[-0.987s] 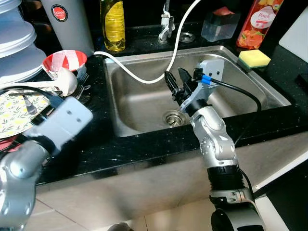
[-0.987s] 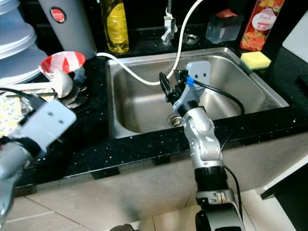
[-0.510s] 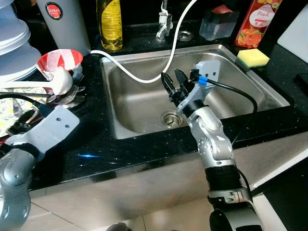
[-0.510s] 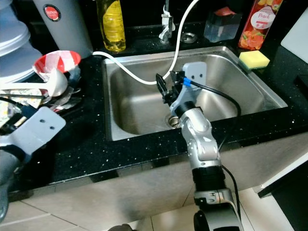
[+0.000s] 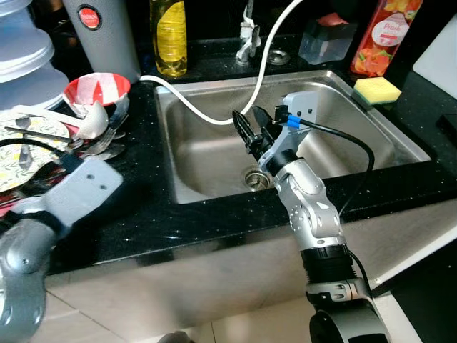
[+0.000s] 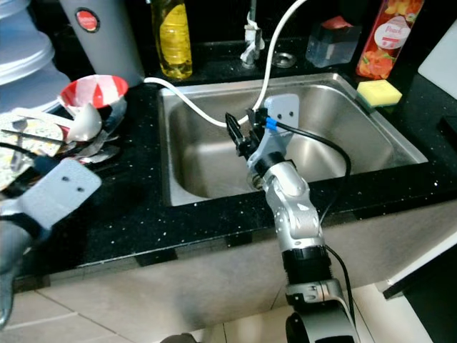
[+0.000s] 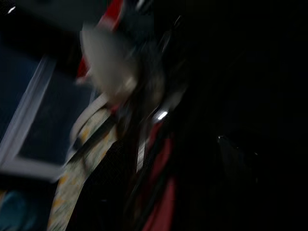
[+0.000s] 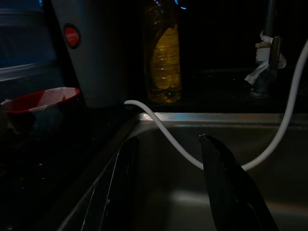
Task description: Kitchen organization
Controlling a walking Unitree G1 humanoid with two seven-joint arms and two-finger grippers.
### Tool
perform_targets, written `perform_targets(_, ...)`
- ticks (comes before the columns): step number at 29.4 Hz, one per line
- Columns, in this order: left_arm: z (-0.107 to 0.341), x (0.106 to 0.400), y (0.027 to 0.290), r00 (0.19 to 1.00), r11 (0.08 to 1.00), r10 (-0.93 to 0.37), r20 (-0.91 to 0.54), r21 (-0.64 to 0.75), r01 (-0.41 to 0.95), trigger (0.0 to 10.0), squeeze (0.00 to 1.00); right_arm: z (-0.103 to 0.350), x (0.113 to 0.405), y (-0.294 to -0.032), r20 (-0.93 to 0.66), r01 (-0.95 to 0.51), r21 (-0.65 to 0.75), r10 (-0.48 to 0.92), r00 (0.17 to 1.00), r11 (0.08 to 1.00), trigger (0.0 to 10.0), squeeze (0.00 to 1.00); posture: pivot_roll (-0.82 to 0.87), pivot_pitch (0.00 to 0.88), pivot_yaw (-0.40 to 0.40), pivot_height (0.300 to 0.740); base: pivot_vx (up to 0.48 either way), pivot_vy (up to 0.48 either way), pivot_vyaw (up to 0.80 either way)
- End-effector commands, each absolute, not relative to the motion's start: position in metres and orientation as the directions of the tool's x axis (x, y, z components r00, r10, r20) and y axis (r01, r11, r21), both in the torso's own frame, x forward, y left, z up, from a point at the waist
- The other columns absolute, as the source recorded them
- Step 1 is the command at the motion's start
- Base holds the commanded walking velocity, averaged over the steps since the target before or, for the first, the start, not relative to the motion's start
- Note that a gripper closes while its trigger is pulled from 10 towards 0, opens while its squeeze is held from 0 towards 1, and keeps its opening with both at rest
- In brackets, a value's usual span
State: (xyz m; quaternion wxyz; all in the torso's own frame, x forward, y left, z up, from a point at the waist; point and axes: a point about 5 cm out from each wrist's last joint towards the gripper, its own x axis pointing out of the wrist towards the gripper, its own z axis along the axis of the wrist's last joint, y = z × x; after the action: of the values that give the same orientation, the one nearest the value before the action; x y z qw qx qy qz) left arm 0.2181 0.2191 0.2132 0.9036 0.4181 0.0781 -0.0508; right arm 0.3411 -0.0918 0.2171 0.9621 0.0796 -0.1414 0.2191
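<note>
My right gripper (image 5: 251, 132) hangs open over the steel sink (image 5: 207, 161), high above the drain (image 5: 255, 177), with nothing between its fingers (image 8: 219, 178). A white hose (image 5: 207, 114) sags into the basin right behind it. My left arm's grey wrist block (image 5: 86, 189) lies over the black counter at the left, pointing at a pile of dishes: a red-and-white bowl (image 5: 98, 88), a white ladle (image 5: 93, 123), a patterned plate (image 5: 25, 146) and some cutlery (image 5: 107, 146). In the blurred, dark left wrist view I make out the white ladle (image 7: 108, 65) and the plate's edge (image 7: 72, 178).
Along the back stand a grey flask (image 5: 100, 36), a yellow oil bottle (image 5: 168, 36), the tap (image 5: 248, 36), a clear box (image 5: 327, 39) and a peach bottle (image 5: 382, 36). A yellow sponge (image 5: 377, 89) lies right of the sink. Stacked tubs (image 5: 25, 64) fill the far left.
The head views have shifted a little. My left wrist block has moved nearer the counter's front left. The right gripper has drifted slightly left over the sink and stays open.
</note>
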Motion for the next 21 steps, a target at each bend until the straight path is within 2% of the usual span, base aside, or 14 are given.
perform_targets(1, 0.213, 0.215, 0.203, 0.971, 0.672, -0.147, -0.188, 0.701, 0.238, 10.0, 0.00, 0.218, 0.342, -0.093, 0.313, -0.441, 0.099, 0.393, 0.865, 0.892, 10.0, 0.00, 0.19, 0.008, -0.025, 0.740, 0.000, 0.000, 0.00)
perform_targets(3, 0.214, 0.215, 0.202, 0.971, 0.666, -0.148, -0.186, 0.707, 0.237, 10.0, 0.00, 0.218, 0.342, -0.093, 0.312, -0.441, 0.099, 0.393, 0.865, 0.892, 10.0, 0.00, 0.19, 0.008, -0.025, 0.740, 0.000, 0.000, 0.00)
perform_targets(5, 0.216, 0.220, 0.209, 0.983, 0.616, -0.090, -0.161, 0.767, 0.182, 10.0, 0.00, 0.218, 0.342, -0.093, 0.311, -0.440, 0.099, 0.392, 0.866, 0.893, 10.0, 0.00, 0.19, 0.018, -0.029, 0.740, 0.000, 0.000, 0.00)
perform_targets(7, 0.221, 0.225, 0.224, 0.992, 0.515, 0.004, -0.129, 0.850, 0.109, 10.0, 0.00, 0.218, 0.342, -0.093, 0.310, -0.440, 0.098, 0.392, 0.866, 0.893, 10.0, 0.00, 0.19, 0.018, -0.030, 0.740, 0.000, 0.000, 0.00)
perform_targets(10, 0.230, 0.227, 0.238, 0.993, 0.469, 0.080, -0.086, 0.883, 0.038, 10.0, 0.00, 0.218, 0.343, -0.093, 0.310, -0.440, 0.099, 0.393, 0.866, 0.892, 10.0, 0.00, 0.19, 0.019, -0.032, 0.740, 0.000, 0.000, 0.00)
perform_targets(16, 0.234, 0.228, 0.250, 0.987, 0.447, 0.146, -0.061, 0.894, -0.011, 10.0, 0.00, 0.218, 0.343, -0.093, 0.310, -0.441, 0.100, 0.394, 0.866, 0.892, 10.0, 0.00, 0.19, 0.021, -0.033, 0.740, 0.000, 0.000, 0.00)
perform_targets(18, 0.224, 0.225, 0.269, 0.965, 0.479, 0.228, -0.128, 0.878, 0.003, 10.0, 0.00, 0.217, 0.342, -0.091, 0.309, -0.445, 0.102, 0.396, 0.865, 0.890, 10.0, 0.00, 0.19, 0.024, -0.033, 0.740, 0.000, 0.000, 0.00)
perform_targets(21, 0.214, 0.224, 0.278, 0.947, 0.515, 0.266, -0.181, 0.857, 0.019, 10.0, 0.00, 0.217, 0.342, -0.091, 0.308, -0.446, 0.103, 0.398, 0.864, 0.889, 10.0, 0.00, 0.19, 0.025, -0.032, 0.740, 0.000, 0.000, 0.00)
